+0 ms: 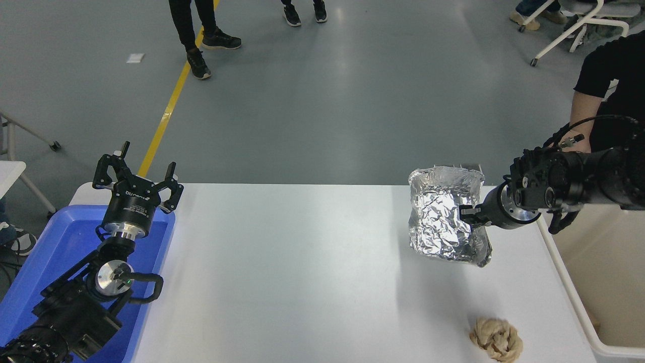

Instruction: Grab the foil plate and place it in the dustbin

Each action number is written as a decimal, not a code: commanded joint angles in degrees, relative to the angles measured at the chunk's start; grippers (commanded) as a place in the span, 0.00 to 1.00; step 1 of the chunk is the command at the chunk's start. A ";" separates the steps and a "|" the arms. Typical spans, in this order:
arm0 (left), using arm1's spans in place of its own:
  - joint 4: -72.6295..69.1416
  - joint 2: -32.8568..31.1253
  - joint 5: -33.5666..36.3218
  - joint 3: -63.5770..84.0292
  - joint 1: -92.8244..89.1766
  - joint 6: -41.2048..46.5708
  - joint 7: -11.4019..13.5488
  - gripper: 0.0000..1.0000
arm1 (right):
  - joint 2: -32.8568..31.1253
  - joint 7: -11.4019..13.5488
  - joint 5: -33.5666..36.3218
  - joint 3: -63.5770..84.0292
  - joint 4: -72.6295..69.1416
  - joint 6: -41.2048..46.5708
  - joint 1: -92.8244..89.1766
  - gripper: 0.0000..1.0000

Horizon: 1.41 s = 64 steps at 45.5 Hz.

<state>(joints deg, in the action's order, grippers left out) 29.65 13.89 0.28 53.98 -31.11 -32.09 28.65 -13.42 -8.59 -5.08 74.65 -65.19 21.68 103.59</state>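
The shiny crinkled foil plate [443,217] hangs in the air above the table's right part, roughly level. My right gripper [466,212] is shut on its right rim and comes in from the right edge. The off-white dustbin [569,292] stands off the table's right side, to the right of and below the arm; only its left rim and inner wall show. My left gripper [136,176] is open and parked at the lower left over a blue tray.
A blue tray [65,242] sits at the left table edge. A crumpled tan paper ball [496,339] lies near the front right. A person in black sits at the far right behind the bin. Other people's legs show on the floor beyond.
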 commanded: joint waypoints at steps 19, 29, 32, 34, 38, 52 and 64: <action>-0.03 0.00 -0.02 -0.02 0.00 0.10 0.00 0.98 | -9.95 -0.72 -1.51 -2.93 -8.02 23.23 28.07 0.00; -0.03 0.00 -0.02 -0.02 0.00 0.01 0.00 0.98 | -10.48 -0.72 -2.74 -2.93 -8.11 23.32 29.21 0.00; -0.03 0.00 -0.02 -0.02 0.00 0.01 0.00 0.98 | -10.48 -0.72 -2.74 -2.93 -8.20 23.32 29.21 0.00; -0.03 0.00 -0.02 -0.02 0.09 0.01 0.00 0.98 | -10.48 -0.72 -2.74 -2.93 -8.20 23.32 29.30 0.00; -0.03 0.00 -0.02 -0.02 0.00 0.10 0.00 0.98 | -10.48 -0.64 -2.74 -2.93 -8.20 23.32 29.30 0.00; -0.03 0.00 -0.02 -0.02 0.00 0.01 0.00 0.98 | -12.94 -0.64 -3.09 -2.93 -7.41 23.32 26.50 0.00; -0.03 0.00 -0.02 -0.02 0.00 0.01 0.00 0.98 | -21.90 -0.20 -3.62 -2.84 1.37 20.16 15.34 0.00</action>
<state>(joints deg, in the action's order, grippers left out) 29.63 13.89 0.25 53.96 -31.13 -32.04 28.65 -28.96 -9.12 -8.40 71.76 -70.46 44.41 127.04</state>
